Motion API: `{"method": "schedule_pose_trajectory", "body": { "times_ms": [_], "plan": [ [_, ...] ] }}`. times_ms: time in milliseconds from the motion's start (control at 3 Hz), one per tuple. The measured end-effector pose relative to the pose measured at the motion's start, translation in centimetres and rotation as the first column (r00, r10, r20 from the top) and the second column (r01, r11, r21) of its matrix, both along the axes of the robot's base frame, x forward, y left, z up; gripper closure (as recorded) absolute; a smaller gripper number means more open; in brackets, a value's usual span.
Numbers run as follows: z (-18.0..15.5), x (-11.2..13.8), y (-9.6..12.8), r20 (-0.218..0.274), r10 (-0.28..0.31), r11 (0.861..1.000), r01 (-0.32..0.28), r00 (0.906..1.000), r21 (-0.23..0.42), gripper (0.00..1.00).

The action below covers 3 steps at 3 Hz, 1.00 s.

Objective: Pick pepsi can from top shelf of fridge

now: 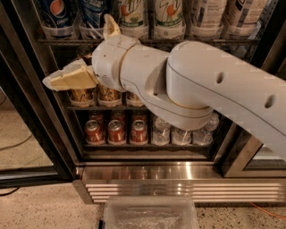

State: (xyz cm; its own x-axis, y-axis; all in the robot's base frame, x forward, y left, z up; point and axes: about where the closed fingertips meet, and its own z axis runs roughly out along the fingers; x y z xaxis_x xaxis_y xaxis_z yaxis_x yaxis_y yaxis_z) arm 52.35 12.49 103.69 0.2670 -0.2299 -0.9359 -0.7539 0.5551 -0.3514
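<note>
Gripper point(78, 51) sits at roughly 10 o'clock in view, in front of the fridge point(58, 134), level with the gap between the top shelf point(67, 41) and the row of gold cans point(82, 95) below it. Fingers point(71, 78) are spread wide: one cream finger points to 9 o'clock, the other to 12 o'clock, and nothing is held between them.

Pepsi can point(56, 11) is upright at the far left of the top shelf – 11 o'clock from the gripper, clear of both fingers. To its right stand a blue-white can point(96, 13), green-white cans point(134, 13) and pale cans point(205, 15).

Lower shelf: red cans point(116, 132) at left, water bottles point(181, 135) at right – the arm point(214, 94) covers part of that row. Steel base point(178, 181) is underneath, with a clear plastic bin point(149, 217) at 6 o'clock.
</note>
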Motion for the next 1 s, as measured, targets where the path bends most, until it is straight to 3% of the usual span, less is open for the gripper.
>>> {"method": "schedule_pose_trajectory", "body": {
  "times_ms": [1000],
  "plan": [
    [0.9,2.3,0.0,0.025,-0.127,0.989,0.125,0.9916,0.082,0.0]
  ]
}}
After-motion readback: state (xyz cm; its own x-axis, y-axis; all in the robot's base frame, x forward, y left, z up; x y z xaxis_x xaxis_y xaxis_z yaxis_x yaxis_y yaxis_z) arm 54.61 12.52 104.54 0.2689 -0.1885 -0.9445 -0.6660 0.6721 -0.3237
